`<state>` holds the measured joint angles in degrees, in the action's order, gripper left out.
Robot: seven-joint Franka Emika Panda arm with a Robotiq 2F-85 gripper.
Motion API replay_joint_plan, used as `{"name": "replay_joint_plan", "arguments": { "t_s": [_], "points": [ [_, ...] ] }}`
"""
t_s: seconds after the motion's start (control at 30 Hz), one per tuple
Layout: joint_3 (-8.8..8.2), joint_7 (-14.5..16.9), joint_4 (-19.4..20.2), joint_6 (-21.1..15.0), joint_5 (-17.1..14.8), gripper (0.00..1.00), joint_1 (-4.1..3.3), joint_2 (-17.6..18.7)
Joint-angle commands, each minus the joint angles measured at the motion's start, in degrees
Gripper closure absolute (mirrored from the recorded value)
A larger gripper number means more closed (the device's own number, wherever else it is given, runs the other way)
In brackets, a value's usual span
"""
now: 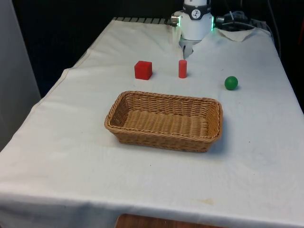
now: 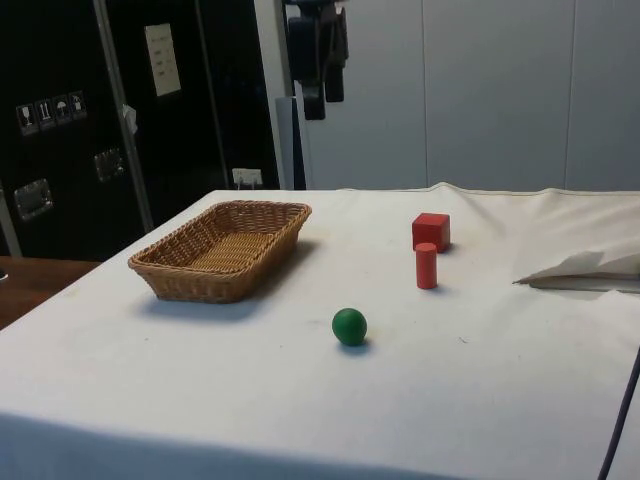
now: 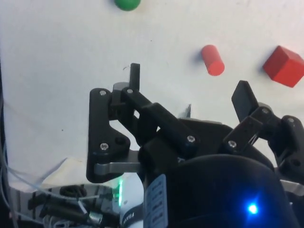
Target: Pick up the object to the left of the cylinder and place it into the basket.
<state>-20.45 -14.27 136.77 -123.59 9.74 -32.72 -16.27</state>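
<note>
The tool (image 3: 190,90) hung wide open and empty, high above the counter (image 1: 266,142); red cube (image 1: 143,70) (left of the cylinder (image 1: 182,69)) awaited — approach came next, basket (image 1: 164,137) later

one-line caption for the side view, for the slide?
Open gripper high above the table; basket, red cube, red cylinder and green ball untouched.

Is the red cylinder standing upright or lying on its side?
Upright: the red cylinder stands on its flat end on the cloth.
</note>
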Motion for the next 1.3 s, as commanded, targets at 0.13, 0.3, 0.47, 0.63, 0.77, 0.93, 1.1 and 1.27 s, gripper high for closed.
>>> {"name": "replay_joint_plan", "arguments": {
  "t_s": [0.13,0.3,0.47,0.63,0.77,0.93,1.1,1.27],
  "points": [
    [0.92,-2.12,2.81,-4.24,1.83,0.0,0.23,-0.63],
    [1.38,-2.98,4.76,-7.1,2.46,0.0,0.23,-0.46],
    [1.38,-2.92,6.65,-9.28,2.12,0.0,0.0,-0.11],
    [1.83,-4.07,8.77,-13.35,2.86,0.0,0.17,1.32],
    [1.66,-3.84,9.63,-15.47,2.52,0.0,0.11,2.75],
    [1.49,-3.5,10.37,-18.28,2.06,0.0,0.11,5.39],
    [1.38,-3.38,10.89,-20.28,1.89,0.0,0.11,7.28],
    [1.38,-3.21,11.52,-23.26,1.2,0.0,0.0,10.14]
  ]
}}
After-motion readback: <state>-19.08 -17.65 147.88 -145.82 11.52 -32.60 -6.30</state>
